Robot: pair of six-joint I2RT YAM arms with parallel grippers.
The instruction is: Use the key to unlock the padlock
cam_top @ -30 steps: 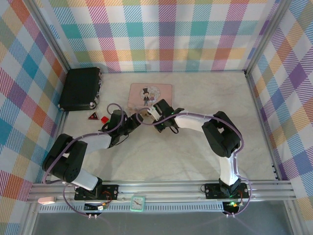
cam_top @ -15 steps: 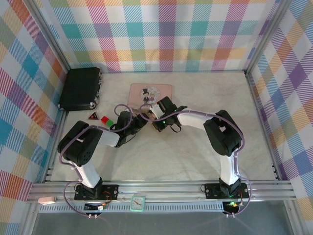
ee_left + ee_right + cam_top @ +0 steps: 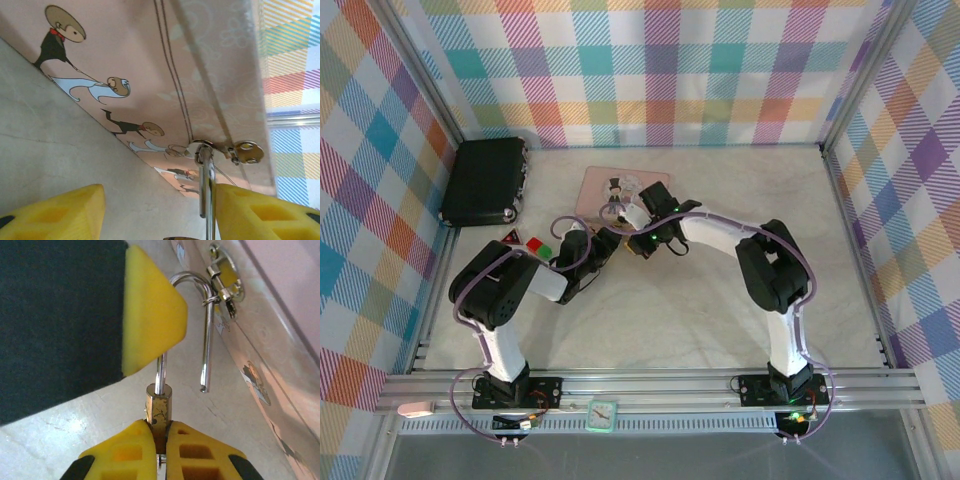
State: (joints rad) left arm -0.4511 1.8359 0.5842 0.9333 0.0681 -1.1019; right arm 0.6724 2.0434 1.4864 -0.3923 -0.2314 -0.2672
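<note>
The brass padlock (image 3: 159,412) is pinched by its body in my right gripper (image 3: 159,432), which is shut on it. Its silvery shackle (image 3: 205,330) stands sprung open, one leg ending free in the air, its bend hooked through the hasp (image 3: 223,274) of the pink tin (image 3: 150,75). My left gripper (image 3: 160,200) is open, its right pad (image 3: 260,215) close beside the shackle (image 3: 205,185). A silvery sliver shows under the padlock between the right pads; I cannot tell whether it is the key. From above, both grippers (image 3: 620,232) meet at the tin's (image 3: 605,180) front edge.
A black case (image 3: 485,180) lies at the back left. Small red (image 3: 510,237) and green (image 3: 545,251) pieces sit left of the left arm. Checked walls close the table's sides and back.
Both grippers have moved a little towards the pink tin, which now sits slightly turned. The left jaws have narrowed, and the left arm's elbow has swung right.
</note>
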